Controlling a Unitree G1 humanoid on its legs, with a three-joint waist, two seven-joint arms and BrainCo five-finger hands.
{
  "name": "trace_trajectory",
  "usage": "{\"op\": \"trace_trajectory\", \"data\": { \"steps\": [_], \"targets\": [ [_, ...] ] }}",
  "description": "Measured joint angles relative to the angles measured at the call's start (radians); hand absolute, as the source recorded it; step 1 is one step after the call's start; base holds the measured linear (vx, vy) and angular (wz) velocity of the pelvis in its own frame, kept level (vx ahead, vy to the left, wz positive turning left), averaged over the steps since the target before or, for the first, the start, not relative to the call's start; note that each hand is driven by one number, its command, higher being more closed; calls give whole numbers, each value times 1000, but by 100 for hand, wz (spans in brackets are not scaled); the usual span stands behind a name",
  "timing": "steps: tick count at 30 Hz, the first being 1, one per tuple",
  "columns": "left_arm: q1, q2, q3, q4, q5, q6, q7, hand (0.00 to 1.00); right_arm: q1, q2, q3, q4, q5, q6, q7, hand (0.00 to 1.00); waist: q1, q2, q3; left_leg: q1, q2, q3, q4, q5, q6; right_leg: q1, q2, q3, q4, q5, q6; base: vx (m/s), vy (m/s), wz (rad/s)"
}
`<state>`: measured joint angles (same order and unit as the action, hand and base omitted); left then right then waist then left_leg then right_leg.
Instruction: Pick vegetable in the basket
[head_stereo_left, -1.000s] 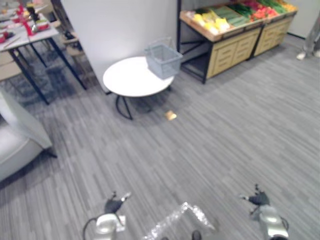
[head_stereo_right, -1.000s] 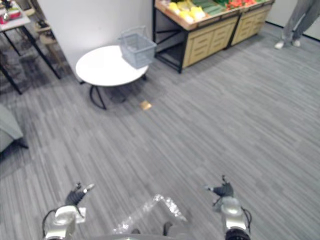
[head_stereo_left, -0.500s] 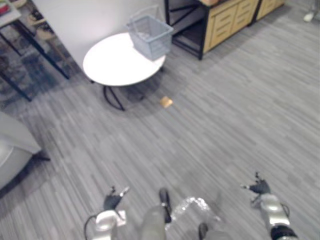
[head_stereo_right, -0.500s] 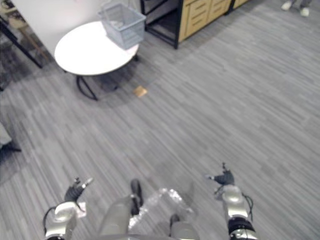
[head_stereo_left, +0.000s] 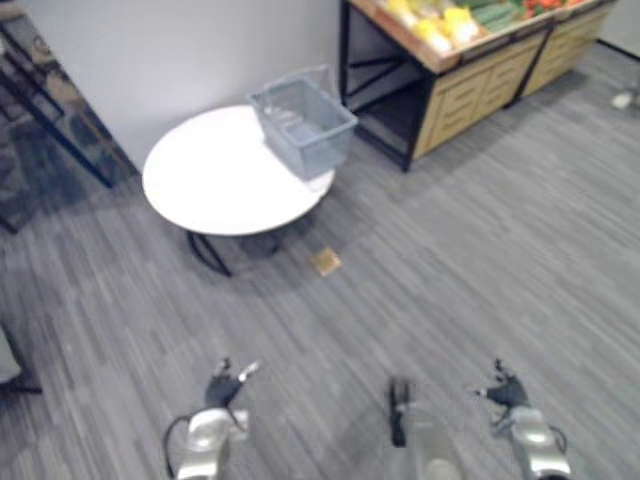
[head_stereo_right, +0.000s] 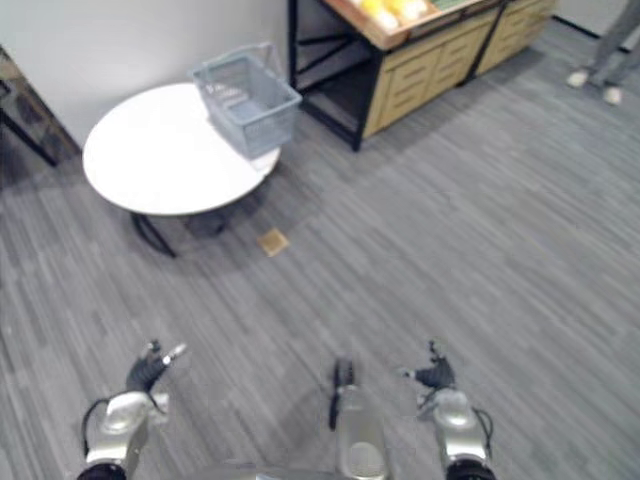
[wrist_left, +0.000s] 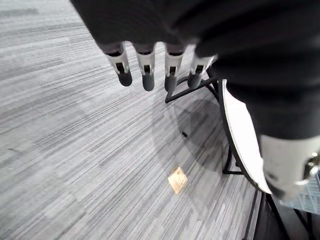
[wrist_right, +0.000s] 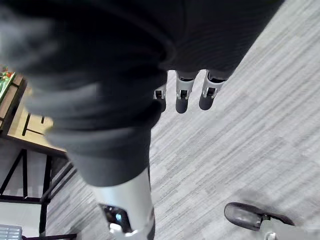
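Observation:
A grey wire basket (head_stereo_left: 301, 125) stands on the far right edge of a round white table (head_stereo_left: 212, 180). Behind it, a wooden produce stand (head_stereo_left: 478, 72) holds yellow vegetables (head_stereo_left: 441, 22) and green vegetables (head_stereo_left: 497, 11). My left hand (head_stereo_left: 224, 386) hangs low at the lower left, its fingers (wrist_left: 145, 75) straight and holding nothing. Low at the lower right, my right hand (head_stereo_left: 507, 394) is also open, with fingers (wrist_right: 182, 98) straight over the floor. Both hands are far from the basket and the stand.
A small tan piece (head_stereo_left: 325, 262) lies on the grey plank floor in front of the table. A white wall (head_stereo_left: 190, 50) rises behind the table. A person's legs (head_stereo_right: 607, 55) stand at the far right. Dark table legs (head_stereo_left: 50, 110) show at the far left.
The whole picture has shifted, so the camera has moved: the produce stand is back in sight at the top. Both hands stay low and open.

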<state>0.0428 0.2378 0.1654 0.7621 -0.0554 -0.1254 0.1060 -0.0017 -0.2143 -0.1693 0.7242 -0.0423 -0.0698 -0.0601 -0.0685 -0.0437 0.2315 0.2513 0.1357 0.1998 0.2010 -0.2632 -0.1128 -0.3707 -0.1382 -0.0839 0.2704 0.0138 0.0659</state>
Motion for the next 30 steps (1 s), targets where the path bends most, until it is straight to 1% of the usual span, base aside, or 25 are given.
{"op": "trace_trajectory", "data": {
  "steps": [1, 2, 3, 4, 5, 6, 8, 9, 11, 13, 14, 15, 16, 17, 18, 19, 20, 21, 23, 25, 26, 27, 28, 29, 30],
  "targets": [
    [6, -1, 0, 0, 1, 0, 0, 0, 1, -1, 7, -15, -3, 0, 0, 0, 4, 1, -1, -12, 18, -1, 74, 0, 0, 0, 4, 2, 41, 33, -1, 772, -452, 11],
    [28, -25, -1, -1, 1, 1, 0, 0, -3, -20, 22, -57, -20, 1, 0, 0, 21, 54, 0, -105, 102, -3, 304, 36, -9, 16, 48, -17, 83, -34, -28, 726, -454, -14],
    [41, -51, 1, 1, -5, 3, 4, 0, -17, -30, 25, -105, -38, 1, -4, 0, 41, 89, 16, -230, 188, -21, 580, 101, 11, 67, 100, -33, 61, -66, -52, 684, -416, -23],
    [42, -69, 1, 1, -6, 4, 5, 0, -29, -32, 26, -132, -39, 1, -9, 0, 56, 118, 26, -292, 230, -22, 732, 91, 20, 133, 127, -45, 31, -71, -62, 528, -288, -13],
    [47, -78, 1, 1, -8, 4, 6, 0, -39, -31, 29, -142, -41, 1, -16, 0, 59, 119, 35, -323, 243, -18, 800, 78, 22, 186, 137, -51, 8, -73, -66, 622, -303, 6],
    [58, -94, -1, -4, -9, 1, 6, 0, -56, -25, 31, -172, -55, -1, -28, 0, 75, 86, 46, -381, 224, 4, 835, 51, 19, 299, 134, -72, -63, -75, -67, 712, -335, 20],
    [64, -98, -2, -5, -10, -3, 6, 0, -90, -26, 31, -207, -82, -5, -46, 0, 89, 62, 41, -428, 187, 75, 738, 41, 19, 385, 123, -87, -141, -78, -64, 594, -268, 14],
    [65, -104, -1, -4, -10, -5, 6, 0, -131, -38, 31, -224, -121, -6, -66, 0, 99, 49, 38, -462, 160, 150, 596, 36, 24, 429, 117, -102, -197, -79, -62, 472, -157, 12],
    [65, -126, -1, -1, -9, -4, 6, 0, -171, -74, 32, -254, -164, -5, -77, 0, 100, 52, 36, -499, 121, 250, 381, 51, 46, 480, 112, -139, -249, -90, -46, 467, -76, 33],
    [65, -145, -1, 2, -8, -3, 5, 0, -187, -103, 32, -280, -206, 1, -97, 0, 100, 51, 35, -511, 74, 345, 216, 108, 78, 528, 96, -185, -268, -113, -15, 433, 15, 58],
    [67, -154, -2, 8, -7, -2, 4, 0, -196, -127, 38, -287, -241, 1, -111, 0, 98, 53, 29, -505, 52, 412, 141, 168, 108, 558, 88, -218, -259, -150, 6, 499, 53, 75],
    [74, -160, -6, 24, 0, -1, 3, 0, -202, -157, 52, -289, -270, 1, -115, 0, 99, 71, 4, -507, 40, 467, 92, 255, 146, 571, 92, -249, -218, -208, 30, 616, 103, 79],
    [79, -159, -8, 33, 2, 0, 2, 0, -202, -166, 55, -290, -277, 1, -120, 0, 99, 79, -11, -505, 30, 480, 71, 251, 211, 573, 92, -264, -181, -245, 42, 527, 115, 110],
    [66, -141, -9, 58, 27, 4, 0, 0, -202, -153, 49, -290, -303, 8, -135, 0, 93, 36, -23, -469, -38, 460, 22, 227, 241, 565, 34, -311, -72, -300, 65, 522, 142, 129],
    [70, -141, -19, 64, 42, 4, -5, 0, -216, -156, 49, -290, -319, 14, -136, 0, 95, 28, -24, -416, -95, 412, -51, 229, 245, 527, -14, -344, 115, -301, 71, 420, 125, 135],
    [75, -139, -25, 67, 52, 4, -7, 0, -225, -156, 49, -292, -329, 14, -136, 0, 95, 25, -26, -388, -118, 384, -77, 232, 247, 495, -41, -346, 235, -289, 63, 516, 136, 120],
    [76, -130, -31, 76, 71, 5, -8, 0, -238, -155, 50, -299, -347, 14, -137, 0, 89, 20, -26, -353, -145, 339, -98, 227, 248, 440, -85, -323, 410, -262, 46, 630, 64, 143],
    [75, -111, -44, 81, 87, 8, -8, 0, -268, -153, 58, -311, -353, 16, -139, 0, 86, 20, -25, -306, -160, 272, -101, 210, 243, 354, -99, -236, 611, -280, 26, 615, 10, 142],
    [70, -95, -45, 92, 118, 8, -5, 0, -309, -136, 72, -320, -353, 14, -145, 0, 85, 30, -22, -250, -147, 209, -116, 209, 239, 273, -90, -185, 654, -306, -18, 510, -104, 129],
    [62, -77, -53, 97, 118, 6, -7, 0, -341, -137, 79, -336, -356, 13, -150, 0, 79, 40, -23, -214, -116, 173, -135, 210, 237, 203, -76, -176, 527, -312, -28, 379, -167, 118],
    [59, -63, -65, 96, 117, 4, -13, 0, -367, -143, 79, -345, -376, 14, -151, 0, 65, 45, -22, -197, -92, 166, -154, 201, 185, 169, -65, -169, 378, -301, -15, 331, -231, 107],
    [58, -50, -82, 97, 117, 4, -19, 0, -395, -146, 81, -352, -392, 14, -160, 0, 64, 29, -20, -176, -84, 154, -173, 200, 136, 160, -56, -141, 166, -250, 10, 326, -263, 95],
    [62, -35, -85, 97, 117, 4, -24, 0, -403, -145, 85, -354, -392, 14, -165, 0, 69, 10, -25, -169, -92, 153, -173, 198, 119, 163, -57, -125, 41, -168, 3, 327, -321, 66],
    [69, -11, -90, 97, 118, 3, -27, 0, -414, -143, 99, -356, -399, 15, -182, 0, 76, -47, -26, -141, -118, 148, -167, 175, 78, 153, -82, -93, -33, 36, -8, 333, -408, 30],
    [71, -33, -91, 121, 118, 7, -29, 0, -420, -147, 111, -349, -424, 17, -184, 0, 84, -26, -21, -128, -96, 147, -131, 146, 45, 143, -70, -94, 43, -14, -13, 363, -487, 24]
  ]
}}
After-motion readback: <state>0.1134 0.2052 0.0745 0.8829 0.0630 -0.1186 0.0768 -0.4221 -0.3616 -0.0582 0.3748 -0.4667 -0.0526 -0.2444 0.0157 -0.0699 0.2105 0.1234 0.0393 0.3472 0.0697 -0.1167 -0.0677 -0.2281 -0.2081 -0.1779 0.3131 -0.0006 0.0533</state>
